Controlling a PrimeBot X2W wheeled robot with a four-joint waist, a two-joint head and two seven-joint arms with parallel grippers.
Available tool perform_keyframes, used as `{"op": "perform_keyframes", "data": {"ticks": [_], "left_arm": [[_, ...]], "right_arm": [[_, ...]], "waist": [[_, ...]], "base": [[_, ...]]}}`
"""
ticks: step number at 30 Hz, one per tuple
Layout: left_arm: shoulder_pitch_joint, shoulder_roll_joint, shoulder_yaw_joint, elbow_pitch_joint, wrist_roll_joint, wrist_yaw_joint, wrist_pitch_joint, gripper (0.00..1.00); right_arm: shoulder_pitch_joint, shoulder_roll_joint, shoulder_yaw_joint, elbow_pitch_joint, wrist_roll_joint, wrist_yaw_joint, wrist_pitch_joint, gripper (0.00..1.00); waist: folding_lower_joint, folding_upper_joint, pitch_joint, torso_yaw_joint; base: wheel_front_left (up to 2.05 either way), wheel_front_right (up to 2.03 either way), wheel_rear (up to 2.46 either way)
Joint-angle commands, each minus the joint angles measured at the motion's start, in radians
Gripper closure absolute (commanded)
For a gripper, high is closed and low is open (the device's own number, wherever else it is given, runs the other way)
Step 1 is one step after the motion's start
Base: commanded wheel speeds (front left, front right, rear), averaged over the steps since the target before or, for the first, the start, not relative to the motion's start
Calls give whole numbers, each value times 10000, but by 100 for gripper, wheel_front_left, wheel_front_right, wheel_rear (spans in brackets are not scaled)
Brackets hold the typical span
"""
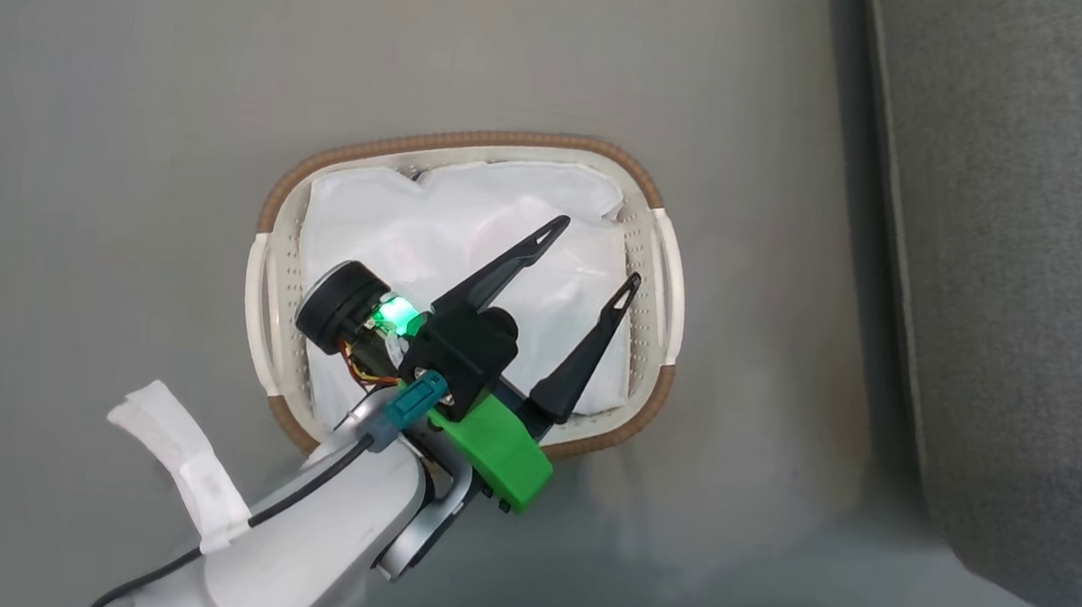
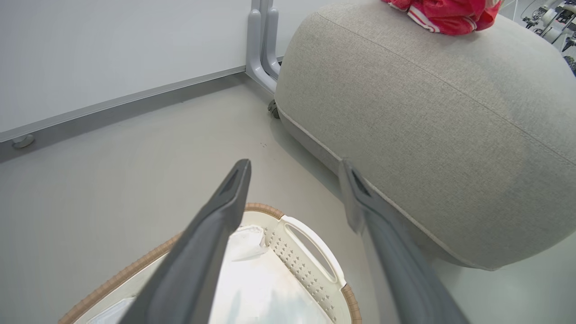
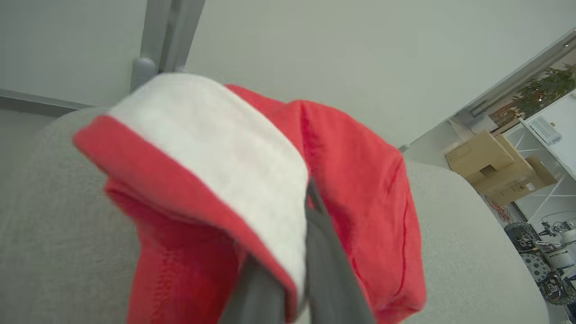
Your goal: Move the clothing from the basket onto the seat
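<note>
Clothing gripped over the seat, left gripper spread above the basket

Right gripper (image 3: 312,202) has its two dark fingers pressed together on the clothing (image 3: 360,180), a soft bright red fabric with a broad fleecy white band. The cloth drapes over the fingers and hides their tips. It hangs close above the seat (image 3: 45,202), whose grey woven upholstery curves away on both sides; whether cloth and cushion touch cannot be told. In the left wrist view, a red striped garment (image 2: 445,13) lies on the seat's rounded top, cut off by the frame edge. Left gripper (image 1: 599,249) stands wide apart, holding nothing, above the basket (image 1: 478,141), an oval of white perforated plastic with a brown woven rim. A crumpled white liner (image 1: 469,226) covers its inside. The basket sits on smooth grey floor (image 1: 120,98), left of the seat and apart from it. Blurred cardboard boxes (image 3: 486,162) stand far right.
</note>
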Motion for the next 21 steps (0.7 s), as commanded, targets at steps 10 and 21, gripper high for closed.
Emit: {"op": "perform_keyframes", "data": {"ticks": [10, 21], "left_arm": [[-40, 284, -35, -103, 36, 24, -36, 0], [528, 475, 207, -43, -360, 251, -191, 0]], "right_arm": [[472, 1236, -419, 956, -1254, -14, -675, 0], [1791, 2420, -12, 205, -1395, -14, -910, 0]], "waist": [[-2, -1, 94, -463], [-2, -1, -986, -1343]], "base": [[0, 0, 0], [0, 0, 0]]}}
